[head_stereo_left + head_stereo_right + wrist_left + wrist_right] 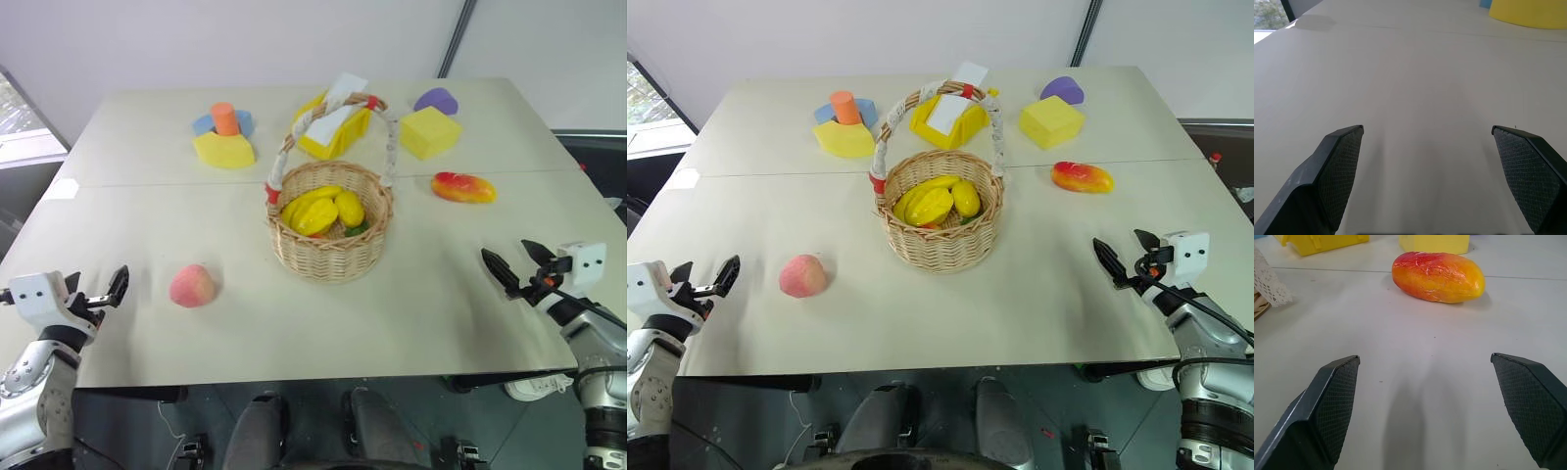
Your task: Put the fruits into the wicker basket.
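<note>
- Inside the wicker basket point(331, 227) the yellow fruits point(321, 209) lie heaped on each other; a ridged starfruit sits at the front of the heap, and a scrap of green shows under it that is too covered to name.
- The basket's handle point(328, 116) crosses in front of the yellow tray-shaped block point(338, 127) behind the basket, so part of that block and its white slab is covered.
- In the left wrist view a yellow foam block point(1530, 12) is cut off at the frame edge, with only a sliver of blue beside it.
- The table point(411, 313) is a pale cream top with a seam running across it just behind the basket; a white wall stands beyond its far edge, and dark floor shows below the near edge.
- Behind the basket to the left an orange cylinder point(225, 118) stands with blue pieces on a yellow block point(224, 151); behind it to the right are a yellow cube point(429, 132) and a purple block point(436, 100).
- The basket is round, tan and woven, with a tall arched handle wrapped in white with red ends.
- The peach point(192, 286), round and pink-orange, lies on the table in front of the basket to the left, well apart from it.
- The mango point(463, 187), oblong, red fading to yellow, lies right of the basket, near but not touching.
- The left gripper point(111, 291) hovers left of the peach, fingers spread wide, holding nothing.
- The right gripper point(516, 262) hovers in front of the mango, apart from it, fingers likewise spread and empty.
</note>
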